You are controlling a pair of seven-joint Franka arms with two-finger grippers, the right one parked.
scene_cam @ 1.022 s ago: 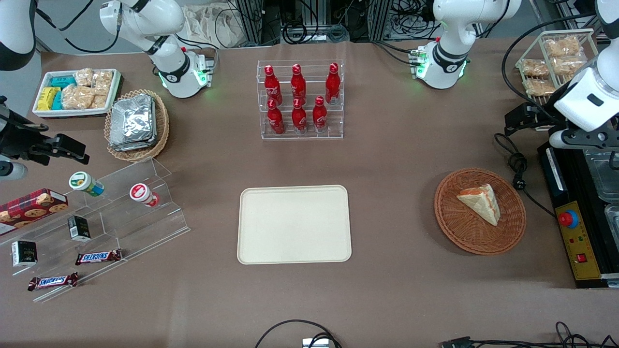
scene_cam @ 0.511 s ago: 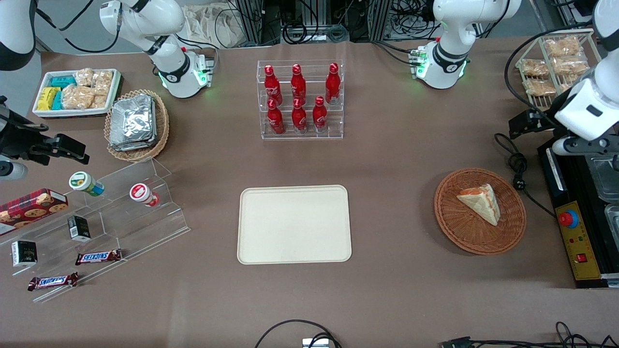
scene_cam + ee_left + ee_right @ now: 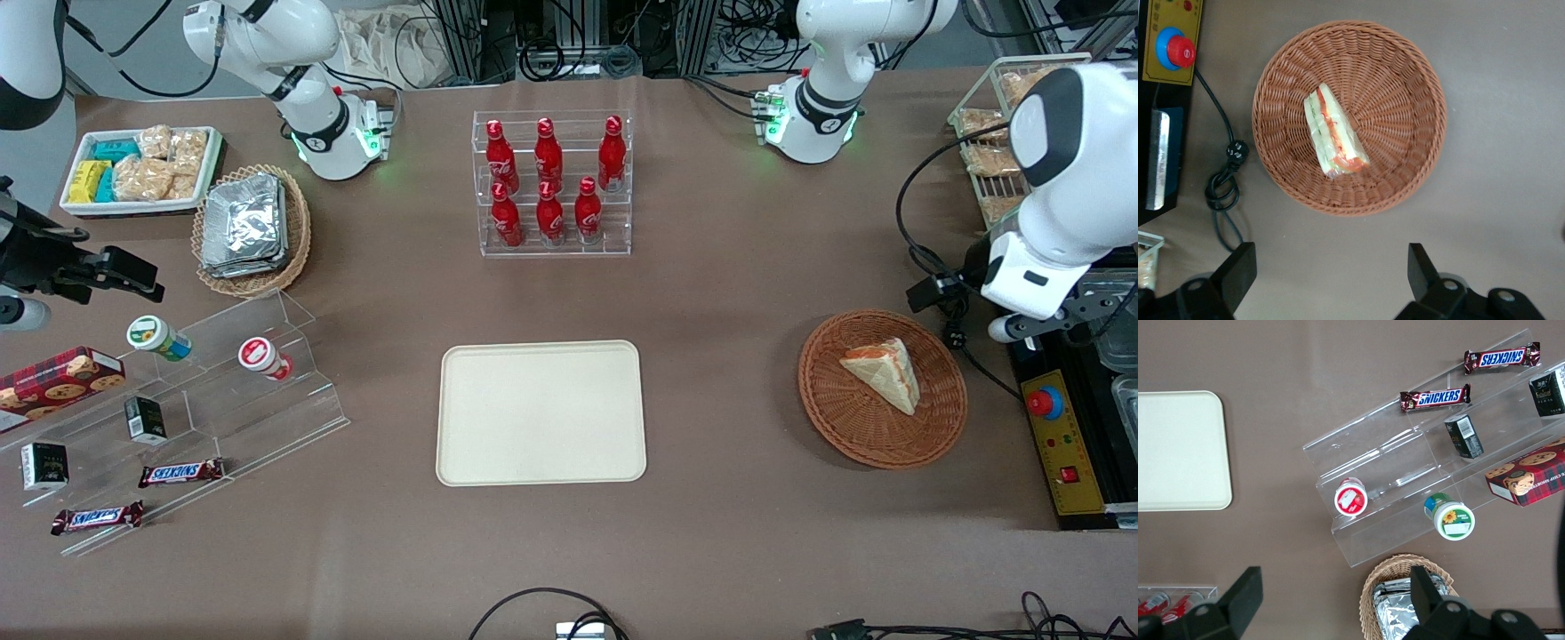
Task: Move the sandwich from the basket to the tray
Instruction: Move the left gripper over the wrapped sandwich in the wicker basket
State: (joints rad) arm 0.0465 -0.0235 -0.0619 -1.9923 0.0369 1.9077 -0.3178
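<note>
In the left wrist view the gripper (image 3: 1331,280) shows only the two dark fingers (image 3: 1238,273), spread wide apart, their bases cut off by the picture's edge. In the front view the gripper's fingers are hidden under the white wrist housing of the left arm (image 3: 1058,187), so only a dark bit of the hand shows beside the basket (image 3: 882,388). The wire rack of snack packs (image 3: 987,142) is partly covered by that arm, and the black control box (image 3: 1067,444) with its red button runs off the picture's edge.
</note>
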